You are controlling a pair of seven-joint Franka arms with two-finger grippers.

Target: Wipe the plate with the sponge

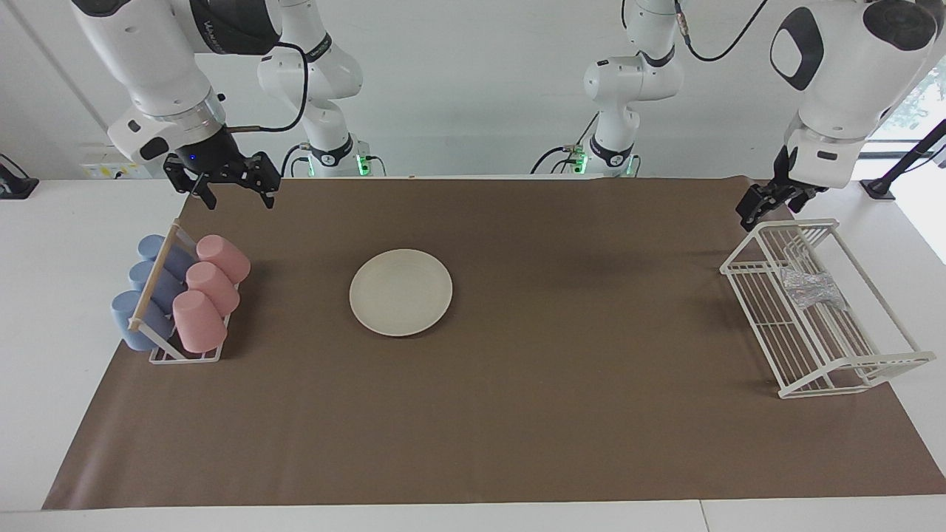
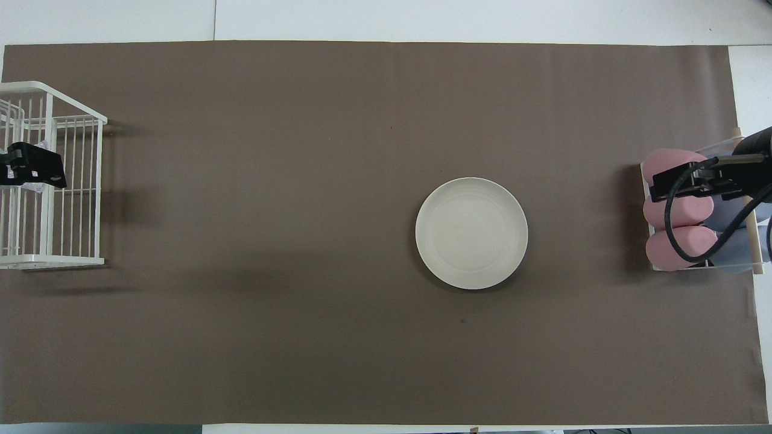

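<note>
plate [image 2: 471,232]: round, cream-white, sitting flat on the brown mat [image 2: 301,150], a bit toward the right arm's end from the middle, nothing on it

wire basket [image 2: 51,181]: white, at the left arm's end of the mat, running off the frame's edge

left gripper [image 2: 33,172]: dark block up over the wire basket, only partly in frame, can't really make out the fingers

pink cups [image 2: 675,211]: three lying on their sides in a small rack [image 2: 751,223] at the right arm's end

blue cups [image 2: 733,253]: just peeking out beside the pink ones, same rack

right gripper [image 2: 693,178]: black, over the pink cups, cable looping down from it, empty
</note>
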